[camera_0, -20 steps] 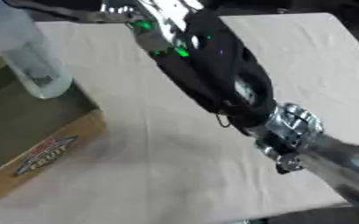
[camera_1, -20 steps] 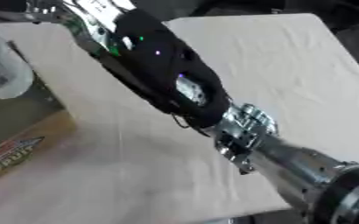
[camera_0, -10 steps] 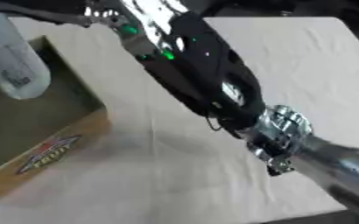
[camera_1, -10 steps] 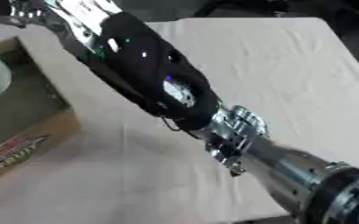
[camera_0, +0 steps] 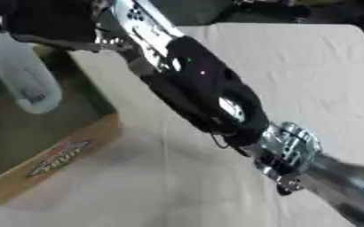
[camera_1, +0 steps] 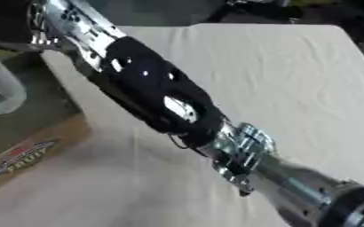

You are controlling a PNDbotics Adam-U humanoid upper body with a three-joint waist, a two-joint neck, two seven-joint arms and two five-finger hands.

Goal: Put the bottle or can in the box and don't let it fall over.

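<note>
Your right hand [camera_0: 29, 26] grips the clear bottle [camera_0: 23, 75] near its top (fingers largely hidden in the dark blur), hanging it upright over the cardboard box [camera_0: 57, 155]. You must yet set it down and let go.

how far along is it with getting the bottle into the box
Done: the right hand has carried the clear bottle over the open cardboard box. In hand: the bottle hangs roughly upright, its base still well above the box's floor. Left: set it down, let go, with the bottle standing.
</note>
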